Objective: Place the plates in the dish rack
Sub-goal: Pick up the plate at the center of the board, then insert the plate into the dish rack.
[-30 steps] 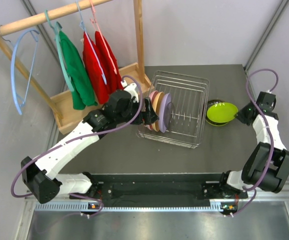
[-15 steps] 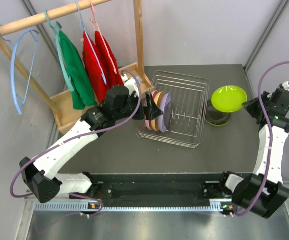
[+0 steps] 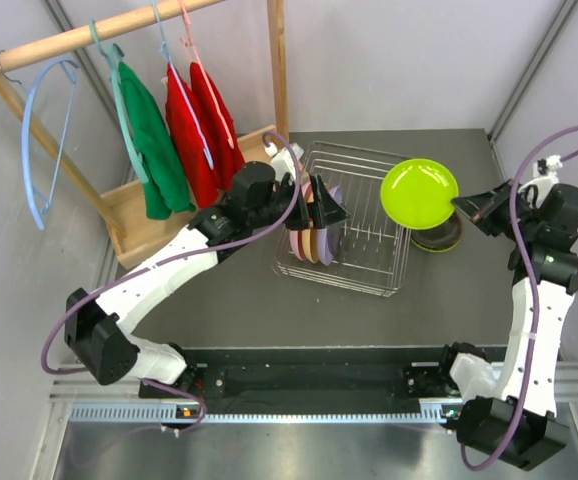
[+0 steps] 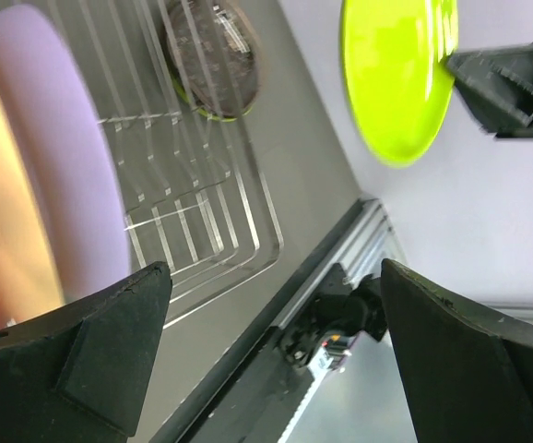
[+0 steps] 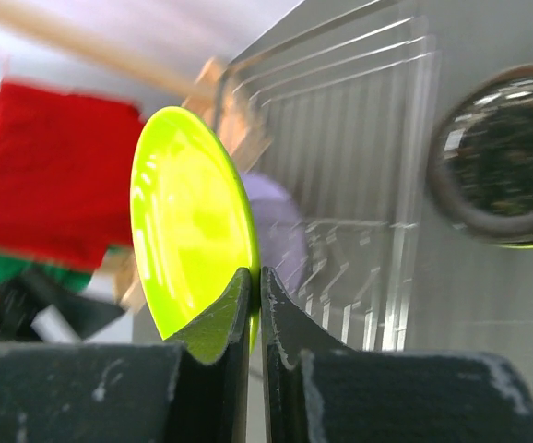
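And there we had it: the right gripper (image 3: 466, 206) was clamped hard on the right rim of the lime green plate (image 3: 419, 192). We watched that plate hang in the air with its face tilted toward the overhead camera, over the right edge of the dish rack (image 3: 374, 262). From the right wrist we saw the two fingers (image 5: 213, 337) pinched together on the thin lime rim, the disc rising above them.

Over on the other side, the left gripper (image 3: 316, 203) hovered above the rack's left end with its jaws spread wide apart, gripping nothing. Beneath it we counted three plates standing upright among the dividing wires, packed close. The pink plate (image 3: 297, 240) was outermost, the orange-tan plate (image 3: 311, 245) next and the lavender plate (image 3: 325, 245) innermost.

A dark plate (image 3: 439, 236) lay flat on the table (image 3: 239, 290), just beside the rack's right side and below the raised lime one. At the back left stood the wooden clothes stand (image 3: 279, 70), with red garments (image 3: 197, 125) and a green garment (image 3: 154, 145) hanging from it.
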Tool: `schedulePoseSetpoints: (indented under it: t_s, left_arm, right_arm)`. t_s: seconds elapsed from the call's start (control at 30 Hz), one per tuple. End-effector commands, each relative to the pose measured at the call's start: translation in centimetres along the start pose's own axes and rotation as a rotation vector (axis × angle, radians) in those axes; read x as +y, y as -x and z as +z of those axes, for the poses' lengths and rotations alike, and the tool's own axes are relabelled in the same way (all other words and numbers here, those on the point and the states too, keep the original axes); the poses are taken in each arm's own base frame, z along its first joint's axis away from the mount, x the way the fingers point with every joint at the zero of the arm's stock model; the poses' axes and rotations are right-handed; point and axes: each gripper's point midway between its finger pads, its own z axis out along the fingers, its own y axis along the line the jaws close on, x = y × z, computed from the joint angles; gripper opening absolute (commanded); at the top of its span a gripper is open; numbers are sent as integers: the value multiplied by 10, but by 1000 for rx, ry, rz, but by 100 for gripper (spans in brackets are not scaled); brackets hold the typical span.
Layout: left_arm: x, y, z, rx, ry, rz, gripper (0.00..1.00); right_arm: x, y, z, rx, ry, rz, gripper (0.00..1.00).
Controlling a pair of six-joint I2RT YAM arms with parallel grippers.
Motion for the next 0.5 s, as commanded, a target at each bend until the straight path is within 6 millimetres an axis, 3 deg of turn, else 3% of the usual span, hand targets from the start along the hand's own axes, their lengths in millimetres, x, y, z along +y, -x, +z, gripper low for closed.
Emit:
schedulePoseSetpoints:
  t_s: [0.0, 0.13, 0.4, 0.47]
  left_arm:
    - [-39, 27, 6, -74, -164, -9, 99]
    - [-45, 31, 14, -92, -198, -21, 99]
    - [-54, 31, 33, -107, -256, -22, 99]
    - [-57, 26, 36, -92, -267, -27, 95]
  right_arm:
    - [49, -20, -15, 62, 186, -67, 0]
    - [59, -43, -14, 128, 244, -63, 0]
    - [71, -61, -18, 189, 298, -72, 0]
    - [72, -62, -19, 195, 307, -72, 0]
